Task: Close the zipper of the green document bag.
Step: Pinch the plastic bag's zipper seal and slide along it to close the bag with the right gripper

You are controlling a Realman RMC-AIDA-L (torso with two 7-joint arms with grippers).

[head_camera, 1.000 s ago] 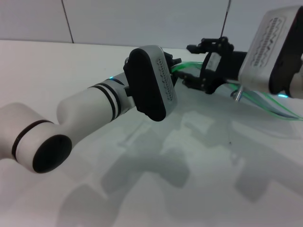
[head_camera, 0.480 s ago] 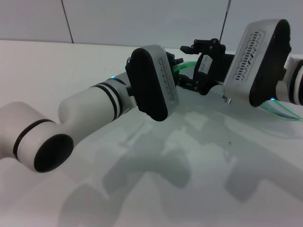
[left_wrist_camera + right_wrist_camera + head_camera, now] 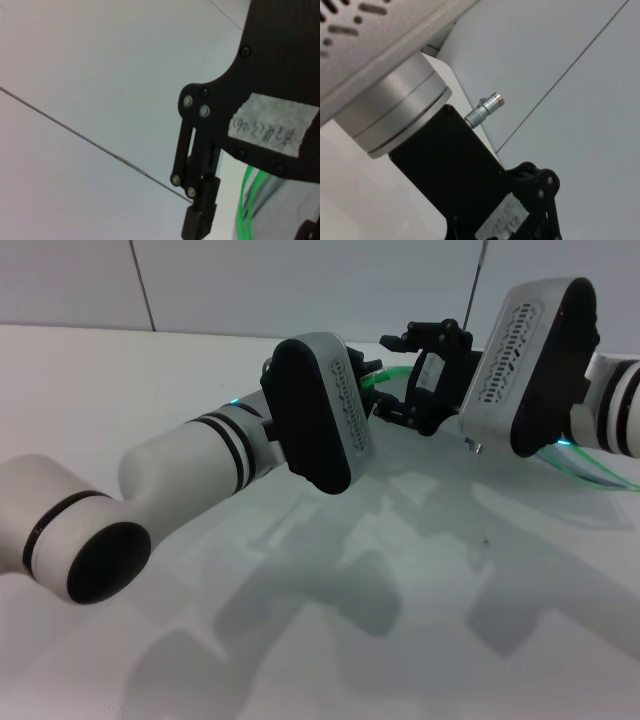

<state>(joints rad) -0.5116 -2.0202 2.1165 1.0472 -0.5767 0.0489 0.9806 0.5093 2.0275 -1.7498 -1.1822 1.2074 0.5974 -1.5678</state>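
The green document bag [image 3: 603,478] hangs from my left gripper over the white table at the right, mostly hidden behind my right arm. Its zipper [image 3: 392,374] shows as a thin bright green strip between my two grippers. The strip appears again as green lines [image 3: 243,200] in the left wrist view. My left gripper [image 3: 368,375] sits at the strip's left end, largely hidden behind its own wrist housing. My right gripper [image 3: 405,380] is close beside it, around the strip. The slider is not visible.
My left arm [image 3: 190,465] crosses the table from the lower left. The right arm's grey housing [image 3: 525,365] hangs above the bag. A tiled wall [image 3: 300,285] stands behind the table. The right wrist view shows the other arm's silver flange [image 3: 405,117].
My right arm and gripper have moved left along the green strip, toward the left gripper. The left arm has barely moved.
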